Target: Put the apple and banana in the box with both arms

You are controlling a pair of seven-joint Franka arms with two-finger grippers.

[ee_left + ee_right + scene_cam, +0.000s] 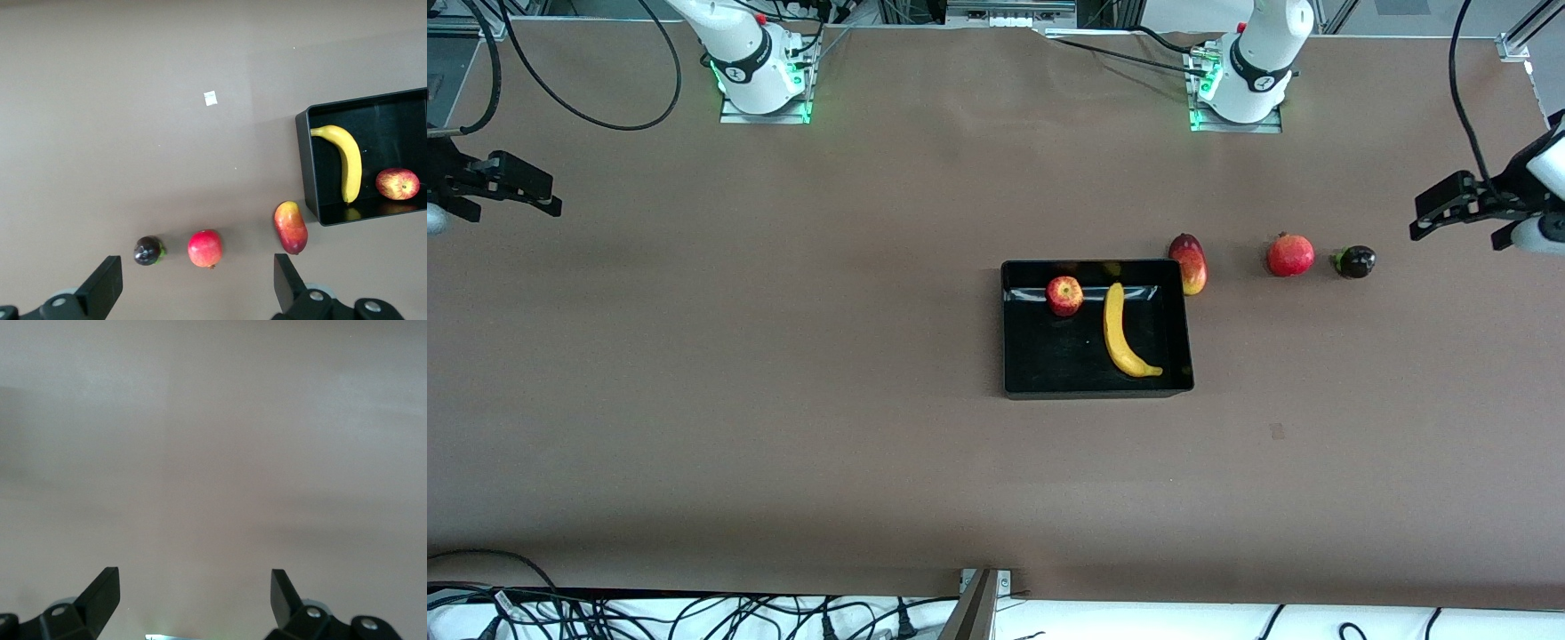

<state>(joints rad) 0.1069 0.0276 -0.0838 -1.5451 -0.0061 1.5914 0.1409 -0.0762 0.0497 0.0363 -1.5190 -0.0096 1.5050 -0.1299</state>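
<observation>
The small red apple [1064, 295] [397, 184] and the long yellow banana [1122, 333] [346, 160] both lie inside the glossy black box [1008, 333] [308, 160], a little apart from each other. My left gripper [1436, 213] [198, 280] hangs open and empty in the air at the left arm's end of the table, well away from the box. At the right arm's end, my right gripper [529, 191] [195, 593] is likewise open with nothing between its fingers, over bare table.
A red-yellow mango [1189, 263] [291, 227] lies against the box's outer corner. A red pomegranate [1290, 255] [205, 248] and a dark mangosteen [1354, 261] [148, 251] sit in a row toward the left arm's end. Cables hang past the table's front edge [694, 613].
</observation>
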